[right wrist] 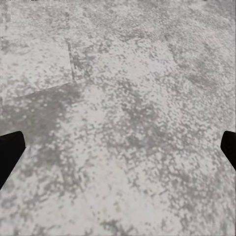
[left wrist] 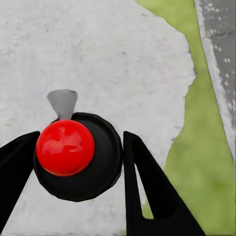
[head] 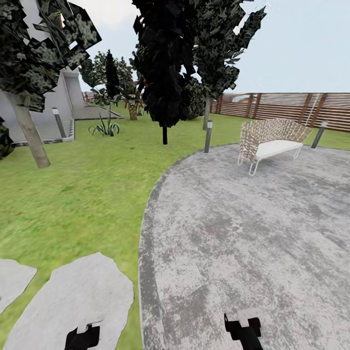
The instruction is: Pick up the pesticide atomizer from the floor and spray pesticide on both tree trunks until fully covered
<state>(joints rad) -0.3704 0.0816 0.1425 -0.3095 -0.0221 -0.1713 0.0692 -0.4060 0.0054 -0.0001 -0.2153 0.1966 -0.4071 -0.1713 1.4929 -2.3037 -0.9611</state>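
Observation:
The pesticide atomizer [left wrist: 93, 167], a black round bottle with a red top and a small grey nozzle, sits between the two black fingers of my left gripper [left wrist: 81, 140], which is shut on it over a pale stepping stone. My left gripper [head: 82, 336] is low at the near left in the head view. My right gripper [right wrist: 118, 142] is open and empty above the speckled concrete floor [head: 243, 228]. One tree [head: 29, 53] with a pale trunk [head: 32, 136] stands on the lawn at far left. A second tree [head: 221, 43] rises behind the floor, its trunk [head: 207, 113] thin in the distance.
A black conifer [head: 165, 68] stands between the two trees. A woven bench [head: 270, 138] sits at the floor's far side, near grey bollard lamps [head: 208, 137]. Stepping stones [head: 73, 301] lie on the grass at near left. A slatted wooden fence [head: 291, 107] closes the right background.

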